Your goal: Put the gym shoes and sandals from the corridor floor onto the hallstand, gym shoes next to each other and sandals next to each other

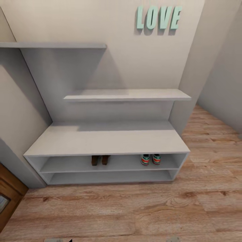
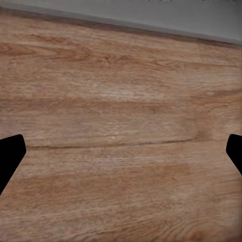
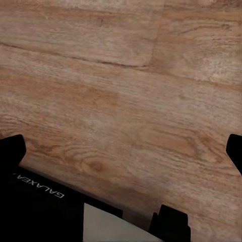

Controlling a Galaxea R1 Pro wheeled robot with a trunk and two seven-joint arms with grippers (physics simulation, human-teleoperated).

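Note:
The hallstand (image 1: 107, 139) stands against the wall under teal "LOVE" letters (image 1: 158, 17). On its upper open shelf, the two gym shoes (image 1: 150, 159) sit side by side at the right, heels toward me. The two sandals (image 1: 100, 159) stand side by side near the shelf's middle. My left gripper (image 2: 121, 151) is open, its black fingertips (image 2: 10, 154) wide apart over bare corridor floor (image 2: 121, 101). My right gripper (image 3: 121, 151) is also open above the planks, with nothing between its fingers.
Two staggered wall shelves (image 1: 127, 95) hang above the bench. A brown wooden door edge (image 1: 8, 198) is at the lower left. Walls close in at left and right. The robot's black base (image 3: 45, 212) shows in the right wrist view.

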